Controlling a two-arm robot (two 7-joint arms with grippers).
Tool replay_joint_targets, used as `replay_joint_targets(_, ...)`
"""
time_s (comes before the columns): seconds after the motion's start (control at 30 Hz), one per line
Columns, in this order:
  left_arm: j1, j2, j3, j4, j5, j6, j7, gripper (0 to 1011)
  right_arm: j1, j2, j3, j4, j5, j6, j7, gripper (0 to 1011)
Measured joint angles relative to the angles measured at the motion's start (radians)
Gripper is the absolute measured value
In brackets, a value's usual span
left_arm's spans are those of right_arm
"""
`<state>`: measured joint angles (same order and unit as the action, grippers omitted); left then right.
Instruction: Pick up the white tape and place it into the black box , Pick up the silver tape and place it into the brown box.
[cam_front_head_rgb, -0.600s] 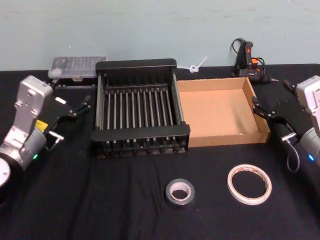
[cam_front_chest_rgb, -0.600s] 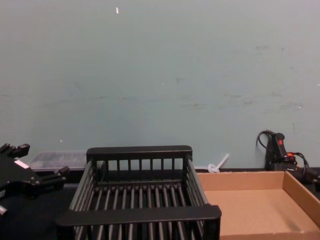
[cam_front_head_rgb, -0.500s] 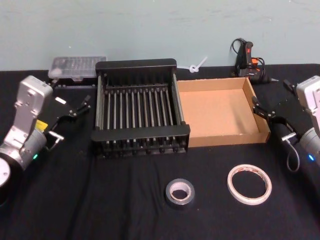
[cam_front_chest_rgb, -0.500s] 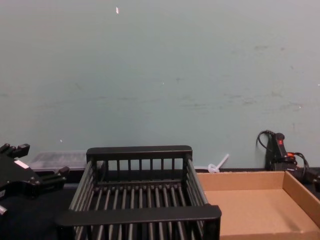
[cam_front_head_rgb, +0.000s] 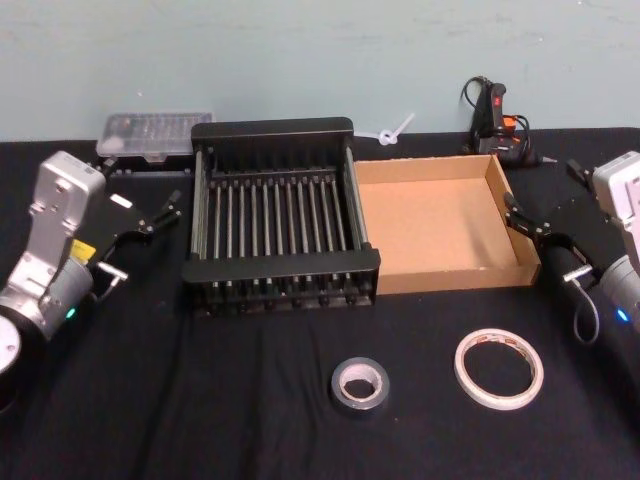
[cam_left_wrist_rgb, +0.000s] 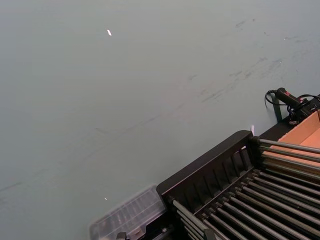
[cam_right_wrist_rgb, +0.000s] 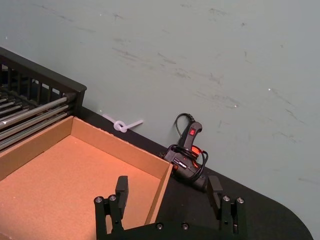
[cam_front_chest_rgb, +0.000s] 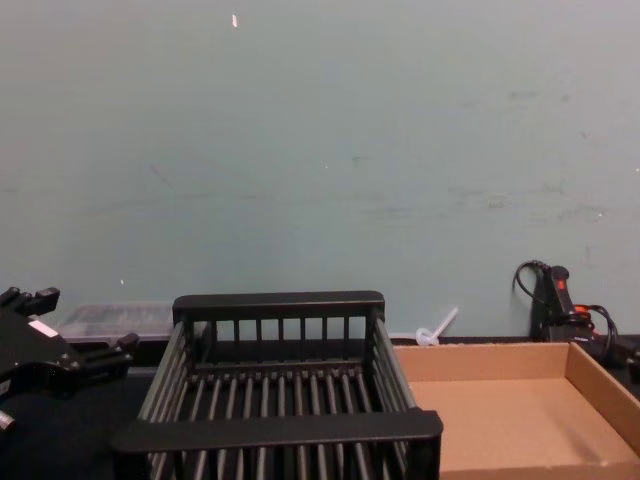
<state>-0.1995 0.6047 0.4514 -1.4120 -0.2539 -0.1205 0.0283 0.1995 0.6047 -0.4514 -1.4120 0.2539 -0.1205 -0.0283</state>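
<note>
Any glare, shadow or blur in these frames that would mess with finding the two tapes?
Head view: even light; white tape stands out on the black cloth, silver tape is low-contrast but its pale core shows. Brown box has soft shadow along its walls. Left wrist view: the clear plastic case looks blurred. Chest view: black box bars sharp, no glare.

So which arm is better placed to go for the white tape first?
The right, probably. The white tape lies on the robot's right side of the table, in front of the brown box, below the open right gripper. The left gripper sits to the left of the black box.
</note>
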Motion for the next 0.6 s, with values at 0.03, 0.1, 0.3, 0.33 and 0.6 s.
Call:
replay_joint_targets(0.03,0.0,0.0,0.0,0.0,0.0,0.0,0.0,1001,0.0,0.0,0.0,0.0,0.0,0.0,0.0,1002)
replay_joint_targets(0.1,0.0,0.0,0.0,0.0,0.0,0.0,0.0,1001,0.0,0.0,0.0,0.0,0.0,0.0,0.0,1002)
replay_joint_targets(0.3,0.0,0.0,0.0,0.0,0.0,0.0,0.0,1001,0.0,0.0,0.0,0.0,0.0,0.0,0.0,1002)
replay_joint_targets(0.33,0.0,0.0,0.0,0.0,0.0,0.0,0.0,1001,0.0,0.0,0.0,0.0,0.0,0.0,0.0,1002)
replay_joint_targets(0.6,0.0,0.0,0.0,0.0,0.0,0.0,0.0,1001,0.0,0.0,0.0,0.0,0.0,0.0,0.0,1002)
